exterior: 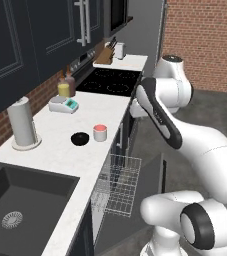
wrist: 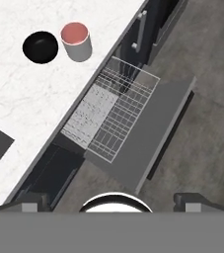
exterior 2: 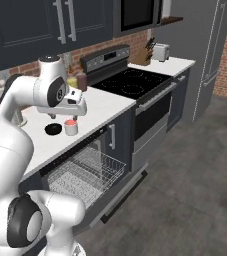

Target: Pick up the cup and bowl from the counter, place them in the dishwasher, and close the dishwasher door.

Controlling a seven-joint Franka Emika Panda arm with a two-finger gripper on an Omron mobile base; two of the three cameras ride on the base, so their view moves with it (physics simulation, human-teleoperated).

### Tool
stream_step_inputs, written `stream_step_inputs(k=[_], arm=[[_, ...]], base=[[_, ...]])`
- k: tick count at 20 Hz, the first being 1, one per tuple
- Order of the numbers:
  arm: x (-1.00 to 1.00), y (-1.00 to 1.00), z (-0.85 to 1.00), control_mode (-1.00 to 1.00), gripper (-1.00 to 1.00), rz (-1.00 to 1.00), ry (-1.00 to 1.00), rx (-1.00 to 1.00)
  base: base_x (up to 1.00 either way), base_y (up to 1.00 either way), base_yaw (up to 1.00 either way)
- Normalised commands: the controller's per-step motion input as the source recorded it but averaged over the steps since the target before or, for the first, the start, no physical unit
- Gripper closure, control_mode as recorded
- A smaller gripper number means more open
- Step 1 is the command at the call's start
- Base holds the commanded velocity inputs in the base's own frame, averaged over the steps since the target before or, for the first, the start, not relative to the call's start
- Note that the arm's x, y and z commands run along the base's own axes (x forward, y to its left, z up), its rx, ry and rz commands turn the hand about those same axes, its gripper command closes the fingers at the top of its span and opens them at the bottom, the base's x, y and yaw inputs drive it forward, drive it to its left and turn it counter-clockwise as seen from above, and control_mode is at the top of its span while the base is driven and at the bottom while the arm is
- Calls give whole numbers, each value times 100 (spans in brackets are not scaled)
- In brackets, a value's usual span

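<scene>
Hand view from high over the open dishwasher, cup and bowl at 11 o'clock.
Arm reared from the base, elbow bent, hand held high in front of the counter and aimed straight down. Gripper empty, fingers spread wide, tips at the two lower corners of the hand view. Cup upright on the counter, red inside showing, just below the gripper in the right base view; bowl just beside it at 9 o'clock, apart from it. Same pair in the left base view: bowl at 9 o'clock of cup. Rack pulled out over the lowered door, nothing in it.
</scene>
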Motion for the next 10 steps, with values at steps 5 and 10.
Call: stream_step_inputs(k=[5, 10], arm=[[50, 76, -21, -100, -100, -4, 15, 0], [67, 73, -30, -100, -100, -5, 21, 0]], base=[[0, 0, 0], [0, 0, 0]])
